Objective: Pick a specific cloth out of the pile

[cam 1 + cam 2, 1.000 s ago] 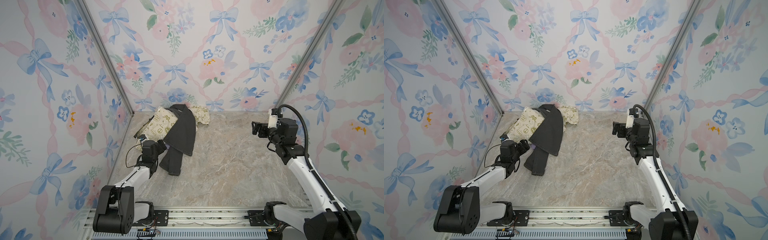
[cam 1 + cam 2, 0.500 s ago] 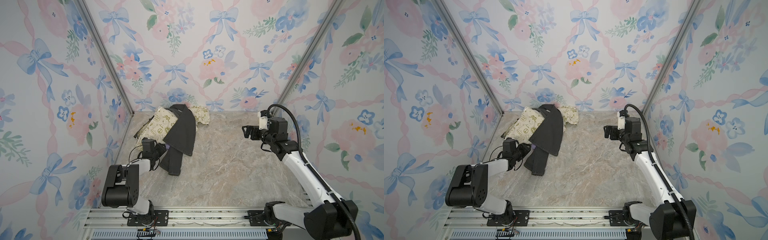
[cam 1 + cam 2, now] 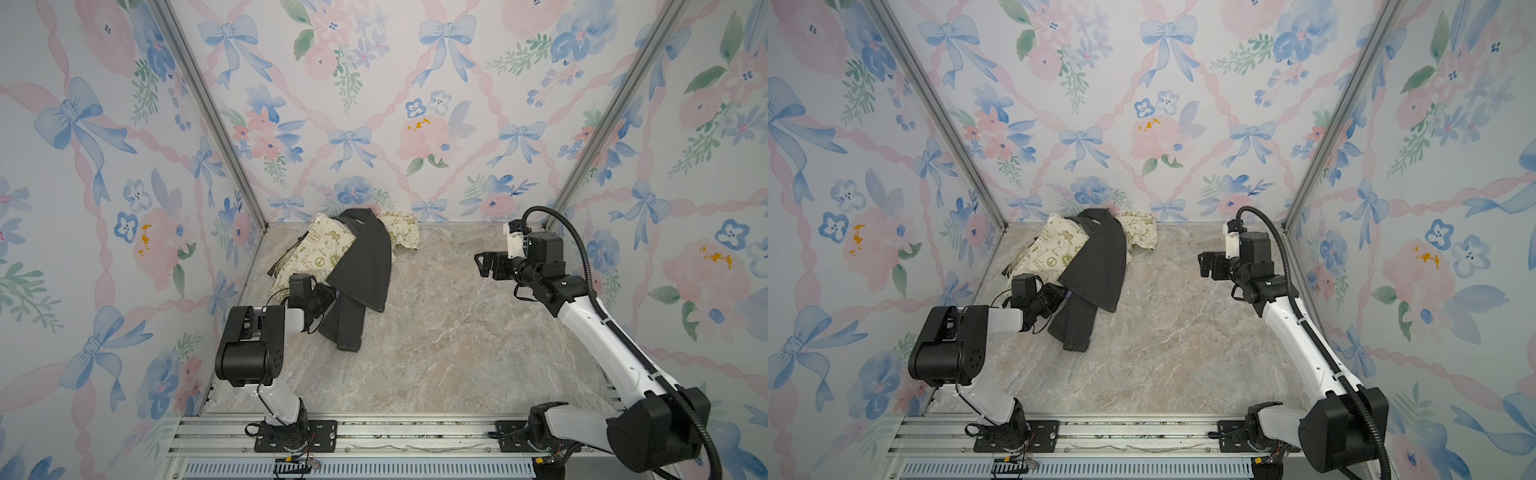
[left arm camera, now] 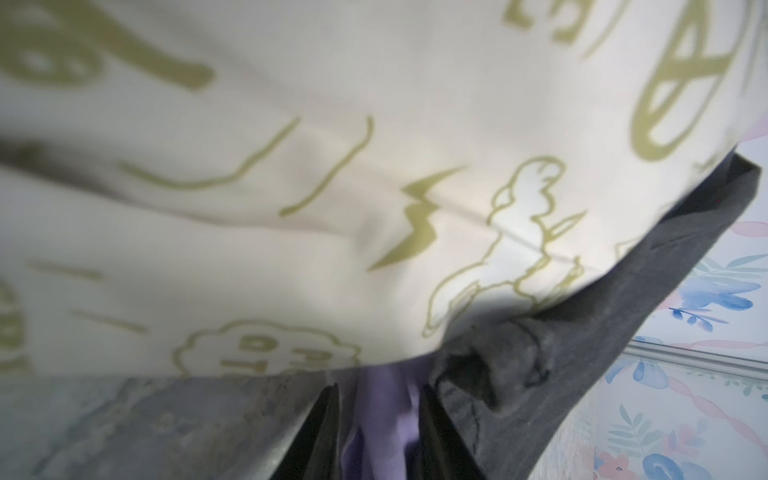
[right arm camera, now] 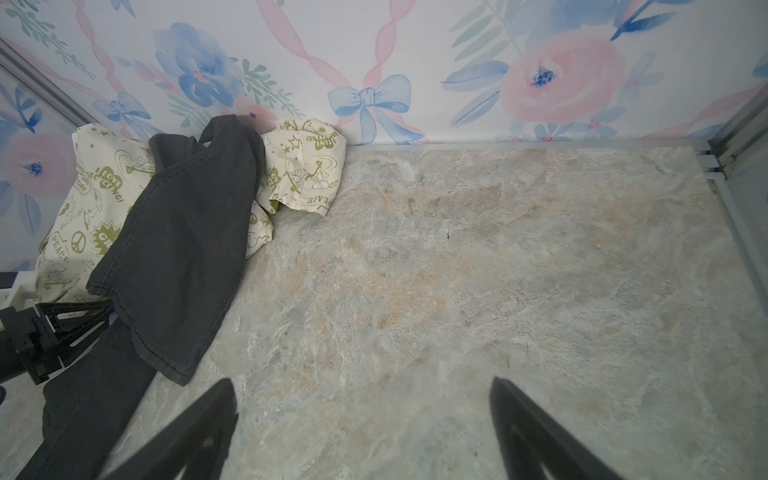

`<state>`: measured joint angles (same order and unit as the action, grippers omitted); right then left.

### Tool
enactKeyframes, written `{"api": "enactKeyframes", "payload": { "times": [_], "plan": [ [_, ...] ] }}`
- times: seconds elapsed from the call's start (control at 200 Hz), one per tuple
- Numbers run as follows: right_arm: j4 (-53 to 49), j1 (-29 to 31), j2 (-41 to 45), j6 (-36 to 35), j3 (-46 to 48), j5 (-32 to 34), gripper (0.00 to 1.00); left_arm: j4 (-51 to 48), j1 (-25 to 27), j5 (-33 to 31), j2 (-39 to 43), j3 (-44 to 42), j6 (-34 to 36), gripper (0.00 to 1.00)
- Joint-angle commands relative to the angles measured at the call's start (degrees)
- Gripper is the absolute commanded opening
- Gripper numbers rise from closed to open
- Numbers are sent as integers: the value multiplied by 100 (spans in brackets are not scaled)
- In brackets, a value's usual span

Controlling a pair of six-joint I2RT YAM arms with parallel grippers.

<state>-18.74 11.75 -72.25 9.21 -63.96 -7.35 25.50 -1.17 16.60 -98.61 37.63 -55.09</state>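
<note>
Garments lie heaped in the far left corner of the marble-patterned desk [image 3: 457,340]. The pile [image 3: 311,266] shows a cream fabric with olive-green cartoon print [image 3: 326,245]. Draped across it is a dark charcoal-grey garment [image 3: 368,266], whose lower end trails forward onto the desk. The lavender-purple soft cloth [image 4: 395,432] is almost wholly buried. In both top views only a sliver peeks out under the near edge of the grey garment. The left wrist view shows a bunched fold of it coming out below the cream print and beside the grey hem.

The left tool [image 4: 378,390] sits low at that near edge. Its fingers stand close together, and the purple fold fills the gap and touches both, so to my eye it grips that fold. The right tool [image 5: 361,382] hangs well apart over bare desk, jaws spread wide with nothing between them.

I judge the step in hand to be the grasp itself, with the pull-out not yet begun. The next move calls for drawing the fold out toward the open desk, slowly, because both other garments lie on top and will likely drag along. The free right tool could pin the grey garment down. The pinch holds only a small fold, so it may slip.
</note>
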Motion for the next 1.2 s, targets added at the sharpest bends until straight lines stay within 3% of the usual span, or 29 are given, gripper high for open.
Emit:
{"api": "enactKeyframes", "payload": {
  "times": [0.0,0.16,0.255,0.435,1.195],
  "plan": [
    [-97,56,-44,-4,-204,-101,97,170,-32,151,-119,113,-159,33],
    [-139,64,-61,-12,-195,-127,97,215,-31,238,-297,113,-202,29],
    [-158,64,-61,-41,-195,-126,97,257,-33,274,-382,286,-230,14],
    [-182,62,-87,-112,-244,-127,97,277,-24,181,-231,246,-283,0],
    [-69,100,-104,-71,-291,-36,97,273,278,-922,1851,364,-511,0]
  ]
}}
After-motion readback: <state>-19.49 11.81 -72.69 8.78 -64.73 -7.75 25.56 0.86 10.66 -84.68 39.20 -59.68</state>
